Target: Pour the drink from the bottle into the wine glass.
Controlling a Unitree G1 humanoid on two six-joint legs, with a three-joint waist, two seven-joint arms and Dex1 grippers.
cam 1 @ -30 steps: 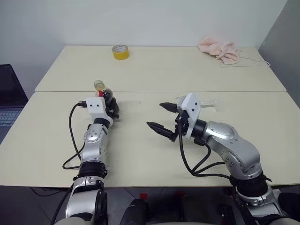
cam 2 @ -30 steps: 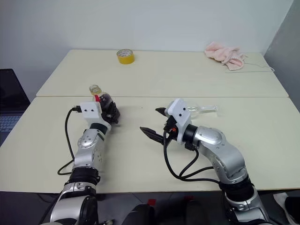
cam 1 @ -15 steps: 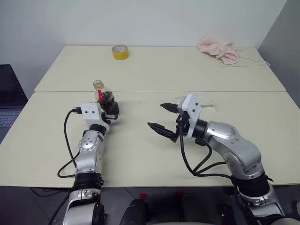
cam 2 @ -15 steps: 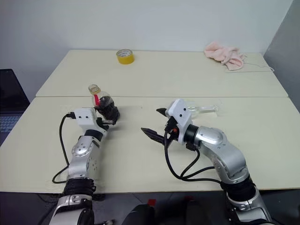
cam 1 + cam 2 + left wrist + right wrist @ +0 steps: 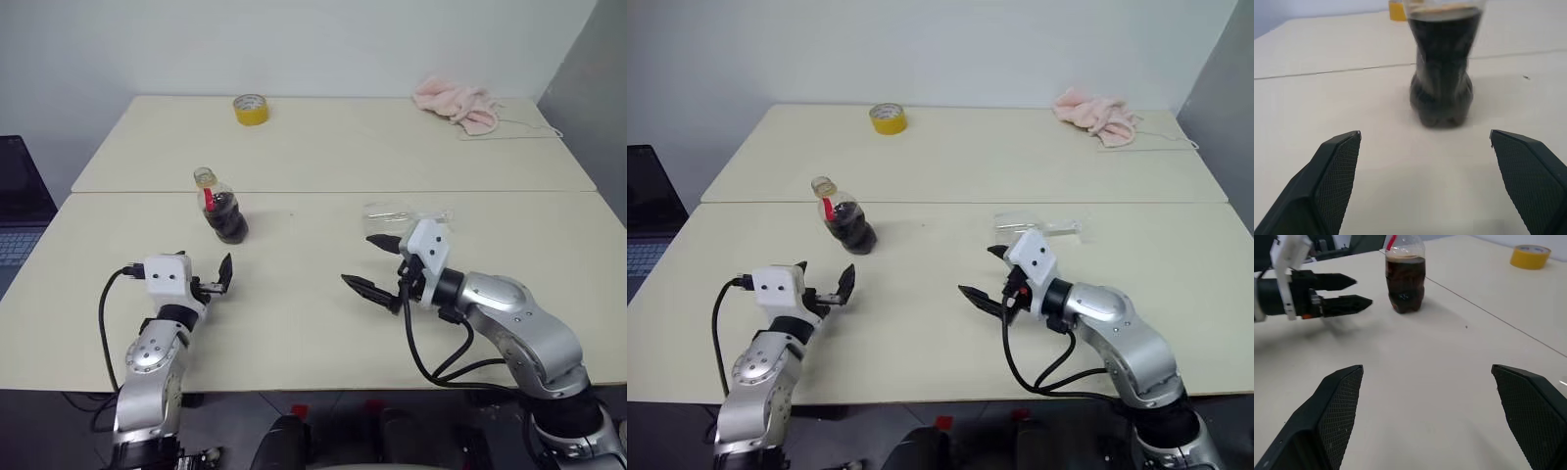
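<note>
Bottle (image 5: pixel 225 213) stands upright, partly full; glass (image 5: pixel 404 212) lies empty right of it. Both tools, left (image 5: pixel 210 277) and right (image 5: pixel 376 264), gape wide, holding nothing; pouring remains undone.

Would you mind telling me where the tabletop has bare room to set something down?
Free: the stretch between the bottle and right gripper, and the far table between the tape roll and pink cloth. Crowded: around the glass by the right gripper.

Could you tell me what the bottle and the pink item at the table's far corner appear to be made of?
The bottle: clear, glossy plastic, judging by the dark drink showing through its ribbed body. The pink item: soft cloth, probably towelling, since it lies crumpled in loose folds.
</note>
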